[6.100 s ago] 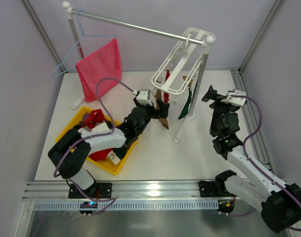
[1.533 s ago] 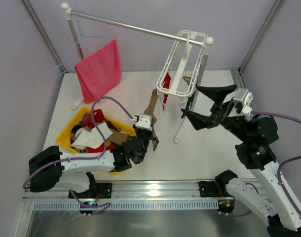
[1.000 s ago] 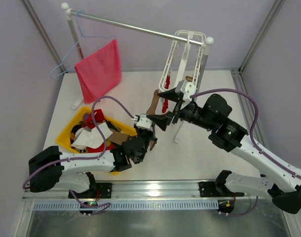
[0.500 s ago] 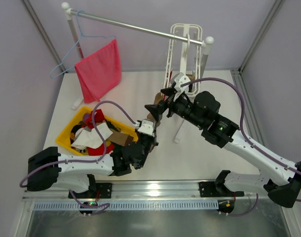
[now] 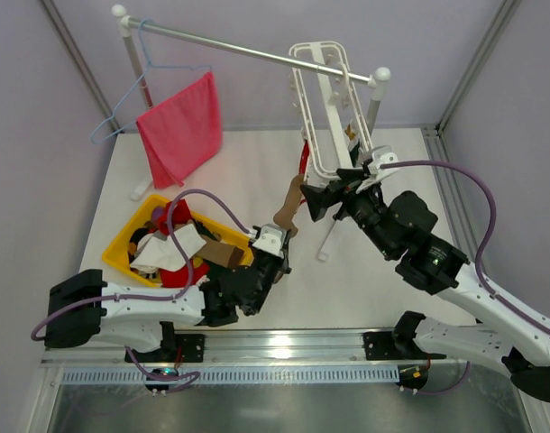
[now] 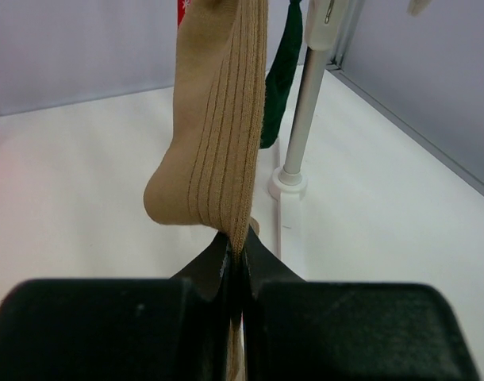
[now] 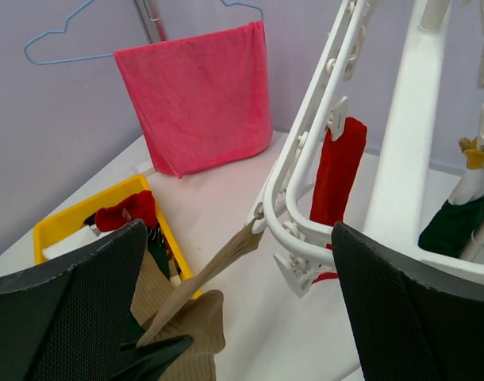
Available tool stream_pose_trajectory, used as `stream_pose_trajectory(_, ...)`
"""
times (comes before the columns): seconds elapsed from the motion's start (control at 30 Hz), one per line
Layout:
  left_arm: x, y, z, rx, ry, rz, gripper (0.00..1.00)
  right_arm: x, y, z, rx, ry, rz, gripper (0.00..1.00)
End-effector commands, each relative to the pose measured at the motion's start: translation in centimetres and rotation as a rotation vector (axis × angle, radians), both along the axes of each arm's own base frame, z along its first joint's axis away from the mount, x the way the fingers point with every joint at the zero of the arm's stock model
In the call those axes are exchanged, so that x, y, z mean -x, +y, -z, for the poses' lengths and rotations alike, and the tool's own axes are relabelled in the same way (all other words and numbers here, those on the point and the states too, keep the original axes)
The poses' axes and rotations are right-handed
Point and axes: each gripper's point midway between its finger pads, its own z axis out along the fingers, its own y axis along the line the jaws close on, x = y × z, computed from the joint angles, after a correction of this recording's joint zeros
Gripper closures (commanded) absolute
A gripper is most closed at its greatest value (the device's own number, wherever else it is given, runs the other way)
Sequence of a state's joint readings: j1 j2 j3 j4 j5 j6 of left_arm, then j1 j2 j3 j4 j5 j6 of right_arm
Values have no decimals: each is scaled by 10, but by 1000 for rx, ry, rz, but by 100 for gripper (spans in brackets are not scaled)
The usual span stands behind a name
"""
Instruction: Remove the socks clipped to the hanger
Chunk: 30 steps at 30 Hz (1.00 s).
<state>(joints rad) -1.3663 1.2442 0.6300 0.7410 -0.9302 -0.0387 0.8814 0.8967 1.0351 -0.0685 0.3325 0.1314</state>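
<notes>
- Your left gripper [image 6: 236, 250] was clamped on the tan sock [image 6: 218, 119], which stretched taut from a corner clip of the white hanger [image 7: 296, 151] and was not yet free.
- Your right gripper [image 7: 238, 317] stood wide apart and empty, just beside that frame.
- A red sock [image 7: 337, 171] and a green sock [image 7: 452, 226] hung clipped, both left to do.
- Other socks [image 7: 123, 213] lay in the yellow bin [image 7: 75, 208], apparently finished.

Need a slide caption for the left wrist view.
Left gripper shut on a tan ribbed sock extending out of frame; dark green sock and white rack post behind.
</notes>
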Motion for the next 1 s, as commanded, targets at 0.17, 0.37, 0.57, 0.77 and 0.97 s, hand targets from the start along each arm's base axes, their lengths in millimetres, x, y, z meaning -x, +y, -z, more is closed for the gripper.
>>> stream_pose_trajectory(0.17, 10, -19, -12, 27, -17, 70, 100, 16, 23, -12, 35, -85, -90, 2)
stream_pose_trajectory(0.37, 18, -27, -9, 24, -33, 124, 100, 32, 46, -44, -11, -189, -232, 2)
stream_pose_trajectory(0.57, 22, -27, -11, 28, -38, 135, 100, 38, 66, -52, -17, -206, -307, 2)
stream_pose_trajectory(0.77, 27, -29, -10, 31, -39, 152, 100, 37, 80, -49, 21, -208, -320, 2)
stream_pose_trajectory(0.97, 28, -25, -14, 45, -45, 150, 100, 19, 76, -28, 32, -111, -218, 2)
